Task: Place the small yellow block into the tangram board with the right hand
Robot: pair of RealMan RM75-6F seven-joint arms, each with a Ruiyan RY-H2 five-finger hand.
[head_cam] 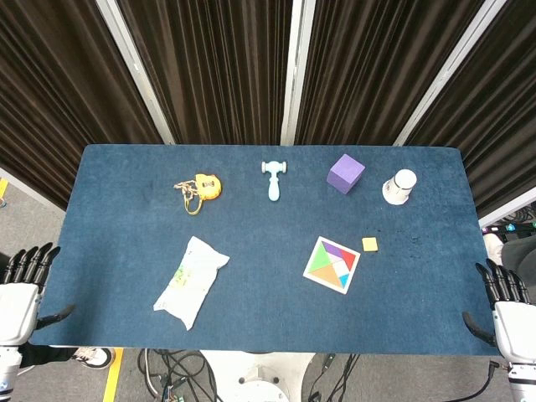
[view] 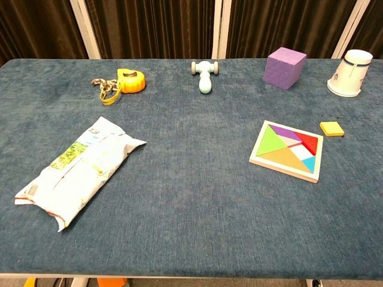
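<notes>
The long desk (head_cam: 251, 276) covered in dark blue felt-like cloth carried everything, and both hands waited off its near corners. The white robotic right hand (head_cam: 506, 308) hung beside the near right corner with its dark fingers (head_cam: 499, 280) spread and holding nothing; the white left hand (head_cam: 22, 289) sat the same way at the near left corner, fingers apart and empty. Neither showed in the chest view.

The square white-framed tangram board (view: 286, 150) filled with coloured flat pieces lay right of centre, tilted on the cloth. The small flat yellow square block (view: 332, 128) lay just beside the board's far right corner, apart from it.

The step in hand looked to be the first reach. Because the block was thin and low, the right hand would do best coming from above, pinching its edges with thumb and one finger. It should approach from the right to avoid nudging the board.
</notes>
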